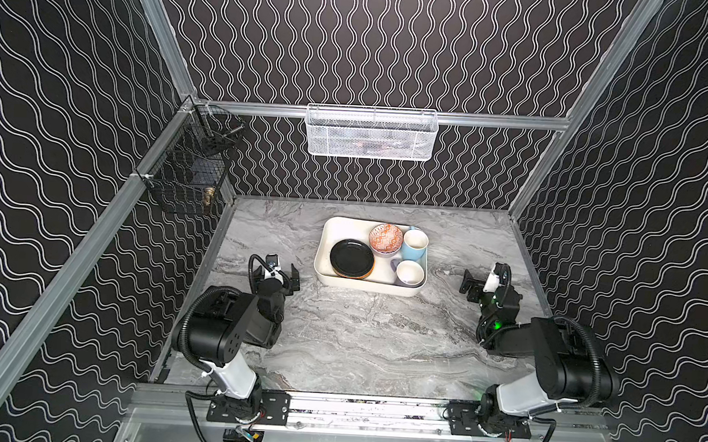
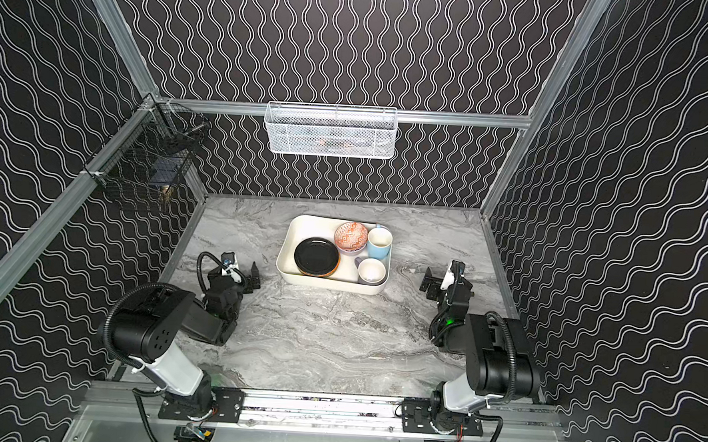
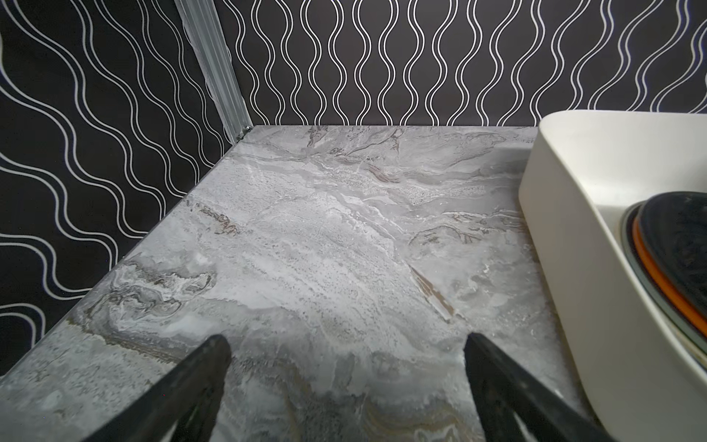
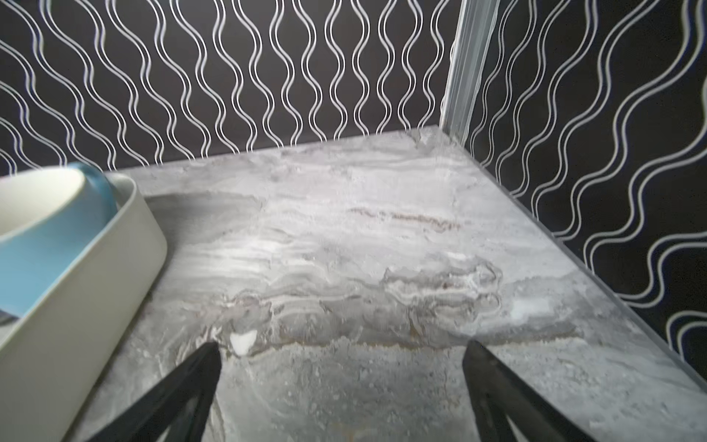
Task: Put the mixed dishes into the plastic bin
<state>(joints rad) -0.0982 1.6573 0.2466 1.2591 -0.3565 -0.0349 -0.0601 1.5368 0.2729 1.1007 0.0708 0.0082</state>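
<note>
The plastic bin (image 1: 345, 229) sits on the grey marble tabletop (image 1: 359, 334), and everything else is placed from it. Inside the bin, against its left wall, lies a stack of plates with the black plate (image 1: 351, 257) on top. The left wrist view shows the orange plate (image 3: 656, 281) directly under it, and greyish rims lower down whose patterns cannot be made out. In the bin's far right corner the light-blue mug (image 1: 414, 245) stands upright. The orange-white patterned bowl (image 1: 386, 237) is just beside the mug, on the side toward the bin's middle. In the bin's near right corner stands the lavender mug (image 1: 410, 273), mouth up. The left pincer (image 3: 346, 342) is just outside the bin's left wall, near its front corner. Its fingers are spread wide with only bare tabletop between them. The right pincer (image 4: 342, 347) is outside the bin's right wall, a little apart from it, likewise spread wide and holding nothing.
</note>
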